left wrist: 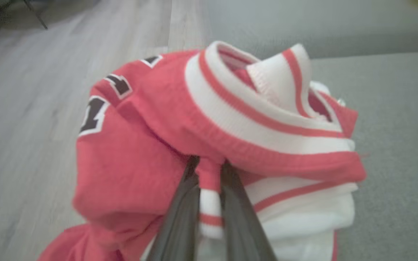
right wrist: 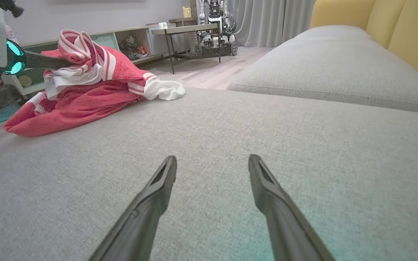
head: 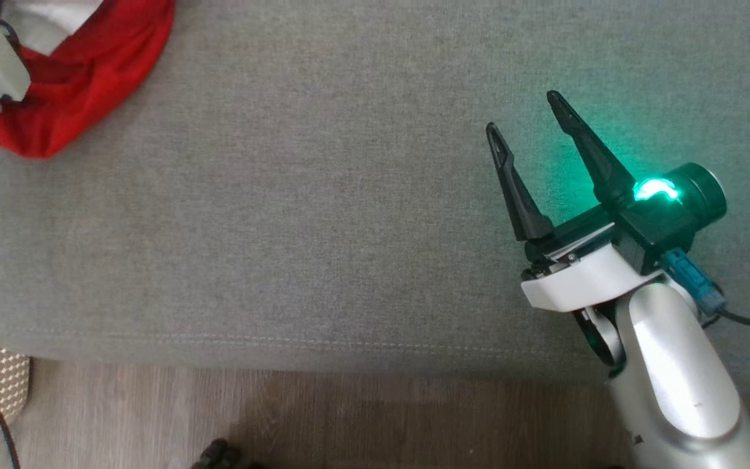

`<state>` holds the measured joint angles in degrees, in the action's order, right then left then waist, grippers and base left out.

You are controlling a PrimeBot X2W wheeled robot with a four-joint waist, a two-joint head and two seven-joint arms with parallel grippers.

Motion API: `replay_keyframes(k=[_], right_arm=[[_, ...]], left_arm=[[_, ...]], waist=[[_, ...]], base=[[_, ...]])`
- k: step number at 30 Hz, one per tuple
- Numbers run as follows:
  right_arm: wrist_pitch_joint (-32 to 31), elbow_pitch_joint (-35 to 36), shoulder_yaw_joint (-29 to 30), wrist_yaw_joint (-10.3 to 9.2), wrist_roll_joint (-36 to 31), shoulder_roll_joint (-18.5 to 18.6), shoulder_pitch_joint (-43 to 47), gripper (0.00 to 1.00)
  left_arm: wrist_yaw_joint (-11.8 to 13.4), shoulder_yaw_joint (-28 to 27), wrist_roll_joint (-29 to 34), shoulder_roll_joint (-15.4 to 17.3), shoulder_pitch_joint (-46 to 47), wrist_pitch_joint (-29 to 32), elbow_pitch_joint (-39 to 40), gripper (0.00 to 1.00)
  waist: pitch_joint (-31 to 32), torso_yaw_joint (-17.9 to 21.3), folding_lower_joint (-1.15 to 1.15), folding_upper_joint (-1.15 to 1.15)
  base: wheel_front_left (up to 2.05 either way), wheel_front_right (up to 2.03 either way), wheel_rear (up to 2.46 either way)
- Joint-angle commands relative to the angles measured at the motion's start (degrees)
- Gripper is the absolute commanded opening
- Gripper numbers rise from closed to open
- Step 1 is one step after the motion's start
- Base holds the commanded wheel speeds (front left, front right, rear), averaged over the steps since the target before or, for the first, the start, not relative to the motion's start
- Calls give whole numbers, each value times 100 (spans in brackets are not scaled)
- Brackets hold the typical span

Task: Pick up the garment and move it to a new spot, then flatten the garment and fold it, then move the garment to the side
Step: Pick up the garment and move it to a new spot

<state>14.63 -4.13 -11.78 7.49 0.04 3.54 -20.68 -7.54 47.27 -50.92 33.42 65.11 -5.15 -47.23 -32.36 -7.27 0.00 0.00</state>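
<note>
Left jaws gripped the garment (left wrist: 140, 163) by its striped trim; right jaws stood wide, empty over sofa (head: 323, 228); pickup apparently begun; moving, flattening, folding undone.

The grey sofa seat (head: 323, 215) is being viewed from straight above by the head camera. The red and white garment (left wrist: 140, 163) is being framed at close range by the left wrist camera. Low over the seat, the same garment is being faced from farther off by the right wrist camera.
</note>
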Motion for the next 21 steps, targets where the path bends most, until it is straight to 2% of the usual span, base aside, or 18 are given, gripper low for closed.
replay_keyframes(k=[1, 7, 14, 21], right_arm=[[37, 158, -133, 0, 39, -66, 73, 100], [37, 124, -139, 0, 175, -66, 138, 100], [37, 110, -145, 0, 401, -67, 265, 100], [37, 174, -149, 0, 646, -67, 336, 100]], left_arm=[[6, -178, 27, 422, 306, -247, 116, 0], [6, 4, 133, 467, 470, -867, 361, 0], [6, 113, 215, 542, 630, -973, 1093, 0], [6, 193, 282, 620, 784, -982, 1814, 0]], waist=[[142, -46, 0, 0], [576, -126, 0, 0], [1038, -108, 0, 0], [1349, 159, 0, 0]], base=[[0, 0, 0], [0, 0, 0], [0, 0, 0], [0, 0, 0]])
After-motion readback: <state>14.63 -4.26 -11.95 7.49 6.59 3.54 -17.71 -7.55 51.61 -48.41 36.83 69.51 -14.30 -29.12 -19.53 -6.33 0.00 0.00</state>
